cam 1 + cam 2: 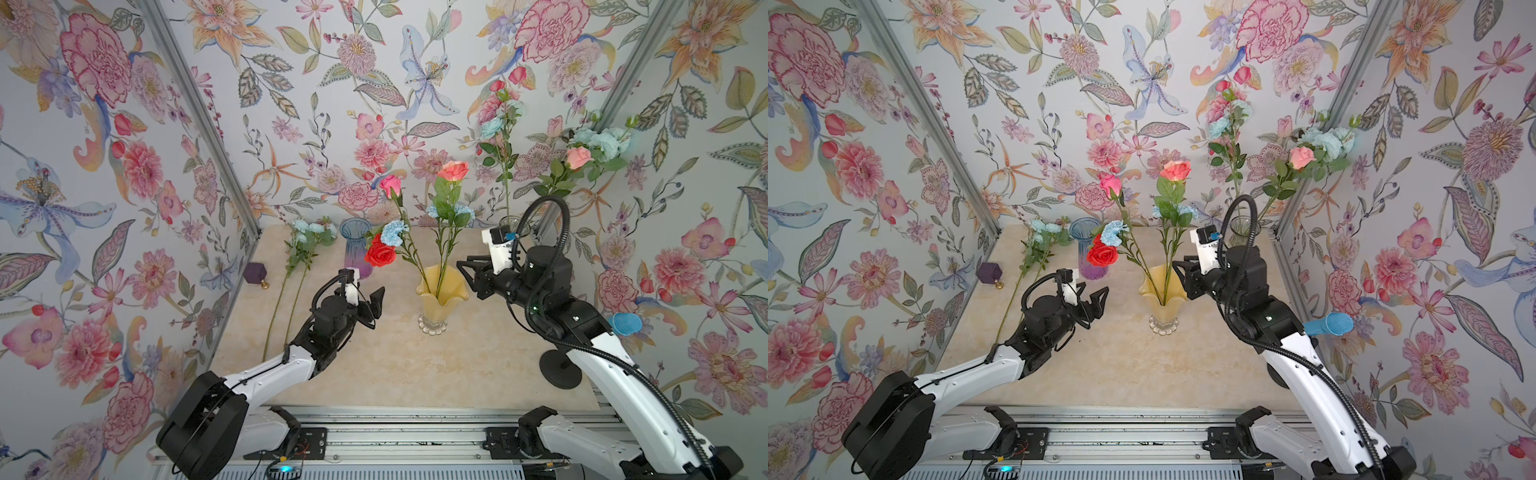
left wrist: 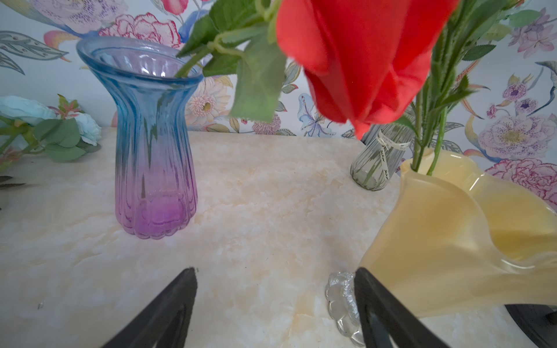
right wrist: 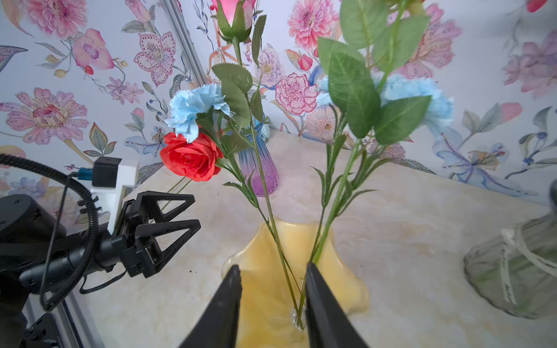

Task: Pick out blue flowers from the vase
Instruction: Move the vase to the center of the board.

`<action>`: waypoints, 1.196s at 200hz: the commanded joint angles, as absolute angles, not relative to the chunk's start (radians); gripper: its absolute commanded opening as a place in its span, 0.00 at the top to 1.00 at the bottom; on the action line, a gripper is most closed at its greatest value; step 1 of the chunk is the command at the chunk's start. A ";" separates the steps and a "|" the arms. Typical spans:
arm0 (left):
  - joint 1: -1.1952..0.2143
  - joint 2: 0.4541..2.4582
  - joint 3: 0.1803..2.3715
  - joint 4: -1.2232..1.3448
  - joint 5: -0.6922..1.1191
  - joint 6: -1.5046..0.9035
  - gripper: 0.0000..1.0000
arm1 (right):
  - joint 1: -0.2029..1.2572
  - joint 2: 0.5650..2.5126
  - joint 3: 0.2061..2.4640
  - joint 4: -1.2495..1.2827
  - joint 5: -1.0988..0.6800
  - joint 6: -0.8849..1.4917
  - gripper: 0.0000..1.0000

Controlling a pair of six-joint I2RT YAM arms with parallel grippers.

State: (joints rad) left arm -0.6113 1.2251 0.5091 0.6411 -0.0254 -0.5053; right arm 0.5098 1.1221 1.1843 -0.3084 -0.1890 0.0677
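- Right pincer, part-open, is still short of bunched stems at yellow vase; closing there could catch the wrong stem.
- Blue flowers stand there among roses; tangled leaves may tip it.
- Left pincer gapes empty.

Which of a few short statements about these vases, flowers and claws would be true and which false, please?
1. The yellow vase holds blue flowers. True.
2. The left claw grips a rose. False: it is open and empty.
3. A blue spray lies on the table beside the purple vase. True.
4. The grey vase stands empty. False: it holds flower stems.
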 commanded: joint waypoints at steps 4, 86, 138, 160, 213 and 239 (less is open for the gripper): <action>-0.625 1.160 0.437 0.750 -0.103 -0.496 0.16 | 0.603 1.225 1.236 -0.276 -0.060 -0.085 0.70; -0.624 1.138 0.389 0.808 -0.103 -0.509 0.17 | 0.635 1.412 1.299 -0.245 -0.043 -0.178 0.85; -0.623 1.135 0.385 0.811 -0.098 -0.510 0.17 | 0.635 1.441 1.292 -0.231 -0.055 -0.182 0.77; -0.624 1.136 0.386 0.810 -0.102 -0.511 0.17 | 0.635 1.451 1.287 -0.228 -0.057 -0.183 0.76; -0.623 1.137 0.386 0.809 -0.103 -0.512 0.17 | 0.635 1.471 1.292 -0.228 -0.079 -0.184 0.78; -0.623 1.138 0.387 0.808 -0.102 -0.512 0.17 | 0.635 1.485 1.296 -0.227 -0.082 -0.184 0.78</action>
